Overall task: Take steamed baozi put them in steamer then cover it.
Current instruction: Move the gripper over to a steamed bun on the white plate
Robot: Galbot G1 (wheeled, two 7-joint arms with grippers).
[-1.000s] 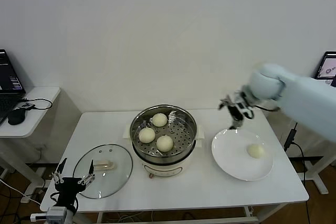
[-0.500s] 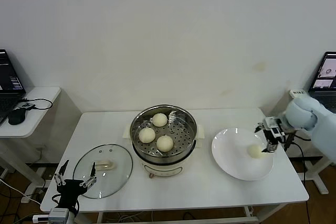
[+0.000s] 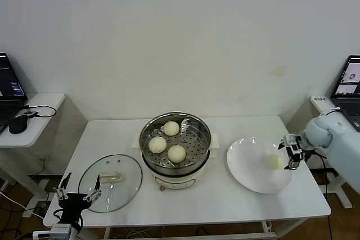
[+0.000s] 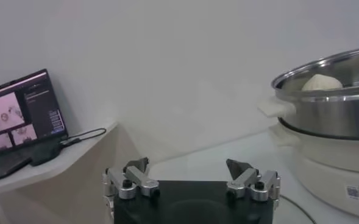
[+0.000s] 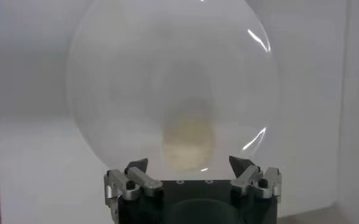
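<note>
Three cream-white baozi point(image 3: 168, 141) lie on the perforated tray of the steel steamer point(image 3: 194, 161) at the table's middle; one baozi point(image 4: 322, 82) shows above the steamer's rim point(image 4: 325, 100) in the left wrist view. A last baozi point(image 3: 274, 161) point(image 5: 189, 141) lies on the white plate point(image 3: 247, 167) point(image 5: 124, 79) at the right. My right gripper point(image 3: 292, 155) point(image 5: 188, 164) stands open just beside it at the plate's right edge, apart from it. The glass cover point(image 3: 121, 192) lies flat at the front left. My left gripper point(image 3: 77, 195) point(image 4: 187, 166) waits open by the table's front left edge.
A side desk point(image 3: 42, 111) with a laptop point(image 4: 21, 115) and a mouse point(image 3: 17, 125) stands to the left. Another laptop point(image 3: 349, 82) sits at the far right. Bare white table point(image 3: 225, 206) lies in front of the steamer and plate.
My right arm swung from behind the plate to its right edge and came down beside the baozi. The left gripper barely moved.
</note>
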